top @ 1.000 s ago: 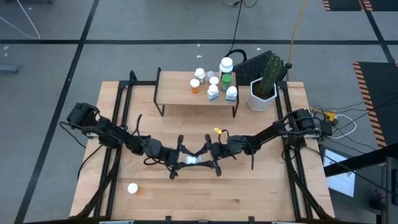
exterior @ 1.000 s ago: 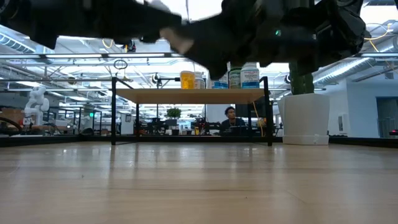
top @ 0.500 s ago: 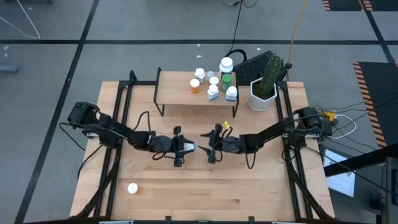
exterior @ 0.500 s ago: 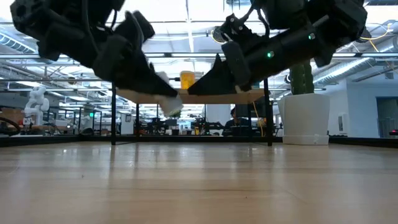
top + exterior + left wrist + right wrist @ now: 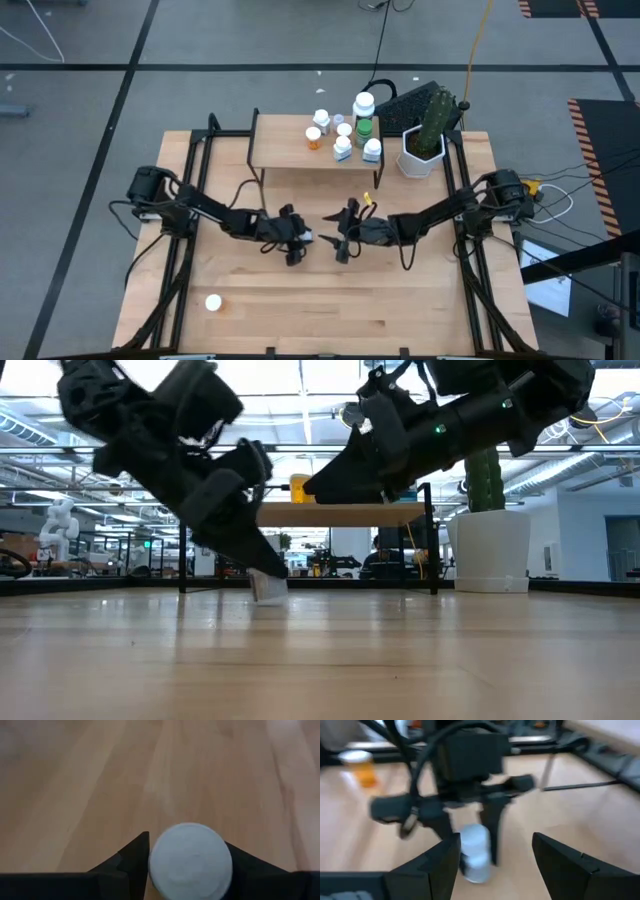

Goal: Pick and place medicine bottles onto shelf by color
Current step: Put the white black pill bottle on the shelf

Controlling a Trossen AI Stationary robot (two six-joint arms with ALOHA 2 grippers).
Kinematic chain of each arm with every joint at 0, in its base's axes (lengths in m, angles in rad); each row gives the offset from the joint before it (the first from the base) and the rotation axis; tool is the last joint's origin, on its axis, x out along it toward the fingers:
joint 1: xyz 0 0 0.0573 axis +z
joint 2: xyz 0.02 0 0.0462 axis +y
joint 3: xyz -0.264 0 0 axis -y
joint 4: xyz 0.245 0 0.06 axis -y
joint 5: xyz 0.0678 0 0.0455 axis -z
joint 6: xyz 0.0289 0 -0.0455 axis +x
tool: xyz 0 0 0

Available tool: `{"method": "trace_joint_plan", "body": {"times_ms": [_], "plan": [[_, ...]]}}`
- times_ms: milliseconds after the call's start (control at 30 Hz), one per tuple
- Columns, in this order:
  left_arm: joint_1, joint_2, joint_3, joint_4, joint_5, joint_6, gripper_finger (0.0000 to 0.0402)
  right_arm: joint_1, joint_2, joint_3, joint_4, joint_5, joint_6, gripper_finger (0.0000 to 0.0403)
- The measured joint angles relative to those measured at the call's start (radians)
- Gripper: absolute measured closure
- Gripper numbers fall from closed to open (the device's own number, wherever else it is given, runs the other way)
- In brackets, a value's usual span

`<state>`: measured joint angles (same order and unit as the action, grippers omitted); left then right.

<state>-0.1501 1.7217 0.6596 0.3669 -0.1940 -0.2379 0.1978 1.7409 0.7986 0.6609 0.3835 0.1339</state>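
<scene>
A small white cylindrical medicine bottle with a white cap [image 5: 190, 860] is pinched between the dark fingers of the left gripper [image 5: 300, 243], held upright near the middle of the light wooden tabletop [image 5: 420, 300]; in the low view its base appears to touch or nearly touch the wood. The right gripper [image 5: 336, 243] hovers just beside it, jaws spread and empty. The carry is best done with the bottle kept vertical, lifted clear of the low wood-topped shelf on thin black legs [image 5: 285, 150], and set beside the white bottles [image 5: 343, 148] rather than the orange one [image 5: 314, 139] or the green one [image 5: 364, 128]. A lone bottle [image 5: 213, 302] waits near the table's front left. The white hexagonal planter [image 5: 420, 155] holds a green cactus [image 5: 436, 115].
</scene>
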Motion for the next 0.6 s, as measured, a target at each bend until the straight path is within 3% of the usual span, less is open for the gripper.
{"method": "trace_joint_plan", "body": {"times_ms": [133,433,600], "plan": [[0.000,0.054,0.098,-0.135,0.024,0.000,0.0233,-0.032,0.019,0.001,0.022,-0.131,0.067,0.0161],[-0.020,0.076,0.158,-0.189,0.091,0.064,0.0228,-0.040,0.075,0.000,0.031,-0.128,0.052,0.0161],[-0.032,0.084,0.150,-0.204,0.098,0.079,0.0182,-0.040,0.076,0.000,0.051,-0.189,0.032,0.0161]]}}
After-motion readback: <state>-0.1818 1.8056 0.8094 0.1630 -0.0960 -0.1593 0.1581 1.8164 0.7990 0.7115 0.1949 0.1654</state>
